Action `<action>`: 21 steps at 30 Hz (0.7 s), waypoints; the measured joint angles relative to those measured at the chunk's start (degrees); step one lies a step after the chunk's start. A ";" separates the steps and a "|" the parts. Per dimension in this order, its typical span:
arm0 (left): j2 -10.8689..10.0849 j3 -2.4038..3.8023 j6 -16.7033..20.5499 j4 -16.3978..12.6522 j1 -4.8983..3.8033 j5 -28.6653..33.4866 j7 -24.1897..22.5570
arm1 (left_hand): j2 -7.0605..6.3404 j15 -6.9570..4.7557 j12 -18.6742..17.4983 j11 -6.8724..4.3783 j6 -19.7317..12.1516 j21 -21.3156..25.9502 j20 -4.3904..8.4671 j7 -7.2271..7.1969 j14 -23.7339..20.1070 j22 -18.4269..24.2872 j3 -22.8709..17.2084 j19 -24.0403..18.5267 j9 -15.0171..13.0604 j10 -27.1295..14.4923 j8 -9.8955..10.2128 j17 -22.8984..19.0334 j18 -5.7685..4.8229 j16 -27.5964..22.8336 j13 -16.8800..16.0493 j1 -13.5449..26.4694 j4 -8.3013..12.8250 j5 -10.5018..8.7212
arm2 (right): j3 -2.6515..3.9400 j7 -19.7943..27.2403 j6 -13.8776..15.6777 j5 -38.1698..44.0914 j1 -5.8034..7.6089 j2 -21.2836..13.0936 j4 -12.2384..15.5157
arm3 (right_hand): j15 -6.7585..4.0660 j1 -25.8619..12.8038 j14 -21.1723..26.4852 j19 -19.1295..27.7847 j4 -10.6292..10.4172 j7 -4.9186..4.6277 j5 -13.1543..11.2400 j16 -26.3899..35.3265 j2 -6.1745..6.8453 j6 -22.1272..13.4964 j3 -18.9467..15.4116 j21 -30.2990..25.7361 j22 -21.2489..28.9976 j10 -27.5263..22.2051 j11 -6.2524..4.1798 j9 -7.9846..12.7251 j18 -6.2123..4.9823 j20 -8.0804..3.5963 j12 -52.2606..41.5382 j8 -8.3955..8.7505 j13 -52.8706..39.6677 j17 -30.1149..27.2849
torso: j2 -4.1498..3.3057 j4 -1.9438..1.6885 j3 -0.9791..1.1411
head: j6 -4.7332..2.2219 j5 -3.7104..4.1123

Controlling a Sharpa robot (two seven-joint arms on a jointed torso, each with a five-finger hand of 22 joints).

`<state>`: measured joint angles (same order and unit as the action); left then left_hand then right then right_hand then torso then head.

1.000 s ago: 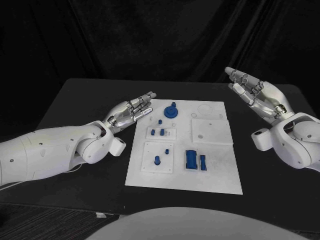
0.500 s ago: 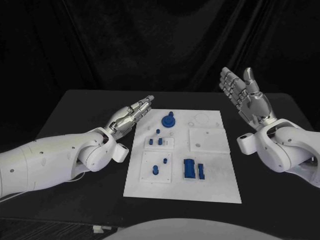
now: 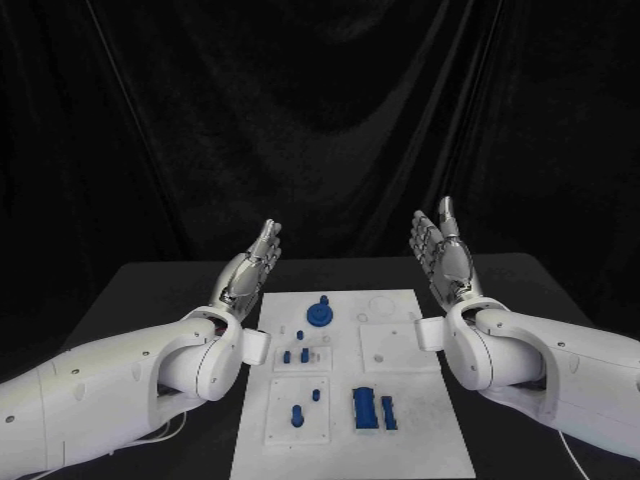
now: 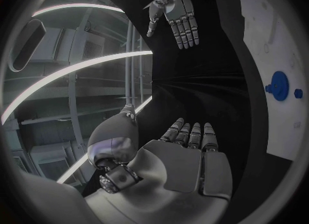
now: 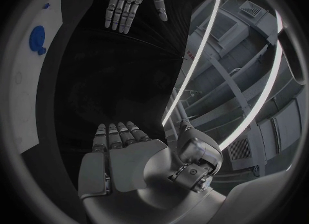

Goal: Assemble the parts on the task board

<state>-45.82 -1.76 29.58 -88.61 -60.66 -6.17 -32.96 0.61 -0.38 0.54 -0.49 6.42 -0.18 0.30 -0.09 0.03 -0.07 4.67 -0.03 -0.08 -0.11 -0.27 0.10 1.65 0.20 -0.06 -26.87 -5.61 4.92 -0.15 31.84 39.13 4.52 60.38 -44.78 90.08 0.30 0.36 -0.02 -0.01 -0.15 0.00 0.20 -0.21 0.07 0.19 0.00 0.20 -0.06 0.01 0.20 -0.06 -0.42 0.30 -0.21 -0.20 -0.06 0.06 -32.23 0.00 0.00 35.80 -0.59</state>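
The left hand is raised above the table's far left part, just off the task board's far left corner, fingers straight and close together, pointing up and away from the robot, palm turned inward toward the other hand; it holds nothing. The left wrist view shows the same flat palm with the thumb set apart to one side. The white task board lies in the middle of the black table with its long axis running away from the robot, short edges near and far. On it, from near to far: a small blue peg part stands in the near left sub-plate, two short blue pegs stand side by side in the sub-plate beyond it, and a round blue gear part sits at the far end, also seen from the left wrist. To the right of the near peg lies a blue block part with a narrower blue strip just beside it, both long axes running along the board. A bare white square sub-plate lies further right. The right hand is raised above the board's far right corner, fingers extended upward, palm facing the left hand, empty; its wrist view shows the open palm.
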 measured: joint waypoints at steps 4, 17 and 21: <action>0.68 1.14 5.52 -0.77 0.27 2.17 1.25 | -0.30 0.00 -0.23 0.00 -1.34 0.00 0.00 0.10 0.00 0.00 -2.45 0.00 0.00 0.00 0.00 -0.01 -0.04 0.00 0.00 4.45 2.31 -2.44 | 0.07 -0.56 1.83 -2.04 -0.13 0.13 -0.10 | 0.00 0.00 0.00 0.00 0.00 0.00 0.00 0.00 0.00 0.00 0.00 0.00 0.00 0.00 0.00 0.00 0.00 0.00 0.00 0.00 0.00 0.00 | 0.60 0.00 0.00 | -1.07 0.47; 1.03 1.68 12.76 -1.20 0.42 5.37 3.25 | -0.56 0.00 -0.21 0.18 -5.46 0.00 0.00 0.08 0.00 -0.01 -4.55 0.00 -0.01 0.19 0.00 -0.05 -0.89 0.00 -0.01 13.43 4.91 -4.49 | 0.09 -1.22 3.77 -4.12 -0.13 0.11 -0.13 | 0.00 0.01 0.00 0.00 0.00 0.00 0.00 0.00 0.00 0.00 0.00 0.00 -0.01 0.00 0.00 -0.02 -0.01 0.00 -0.01 0.00 0.00 0.01 | 1.02 0.00 0.00 | -1.42 0.60; 1.03 1.68 13.34 -1.21 0.42 5.68 3.47 | -0.58 0.00 -0.20 0.19 -5.61 0.00 0.00 0.09 0.00 -0.01 -4.48 0.00 -0.01 0.20 0.00 -0.05 -0.88 0.00 -0.02 15.46 5.16 -4.52 | 0.08 -1.30 3.96 -4.34 -0.13 0.11 -0.14 | 0.00 0.01 0.00 0.00 0.00 0.00 0.00 0.00 0.00 0.00 0.00 0.00 -0.01 0.00 0.00 -0.03 -0.01 0.00 -0.01 0.00 0.00 0.01 | 1.04 0.00 0.00 | -1.42 0.60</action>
<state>-44.79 -0.08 42.92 -89.81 -60.23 -0.49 -29.49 0.04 -0.39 0.34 -0.30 0.81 -0.19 0.30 0.00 0.03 -0.09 0.19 -0.03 -0.09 0.09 -0.27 0.05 0.77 0.20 -0.08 -11.40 -0.45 0.40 -0.06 30.55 43.09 0.18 60.25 -44.67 89.95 0.31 0.36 -0.02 -0.02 -0.15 0.00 0.21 -0.21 0.06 0.20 0.00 0.21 -0.08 0.01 0.20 -0.09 -0.43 0.30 -0.22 -0.20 -0.06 0.07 -31.19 0.00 0.00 34.38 0.01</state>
